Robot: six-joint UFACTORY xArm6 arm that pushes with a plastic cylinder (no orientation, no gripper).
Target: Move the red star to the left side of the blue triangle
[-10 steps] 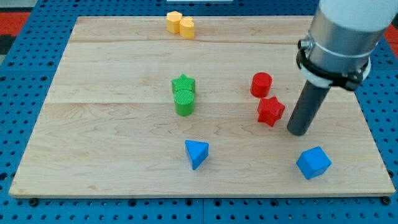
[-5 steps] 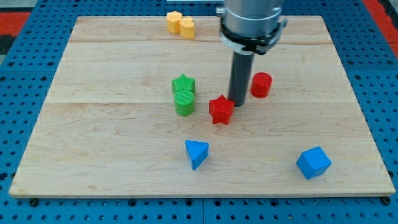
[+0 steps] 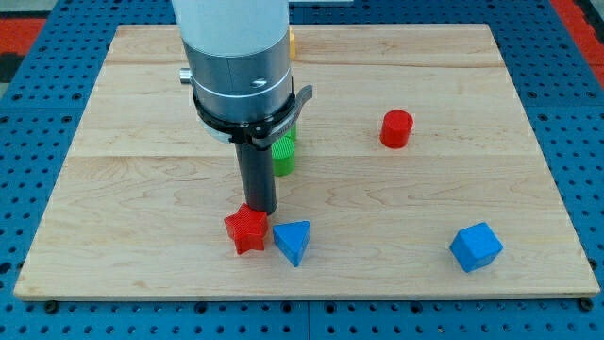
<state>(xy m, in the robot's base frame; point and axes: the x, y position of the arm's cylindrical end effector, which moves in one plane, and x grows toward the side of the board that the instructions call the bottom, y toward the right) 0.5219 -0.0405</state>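
the red star point(image 3: 246, 229) now sits just left of the blue triangle point(image 3: 293, 242), shoved down-left from mid-board, so the task looks done. my tip point(image 3: 261, 210), a bare rod with nothing to open, stands just behind the star.

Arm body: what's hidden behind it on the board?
A green block shows partly at the arm's right edge, and a yellow sliver near the view's top. Their shapes are covered. My tip touches the red star.

Pale wooden board point(image 3: 528, 113) (planked) rests on blue pegboard point(image 3: 19, 170).
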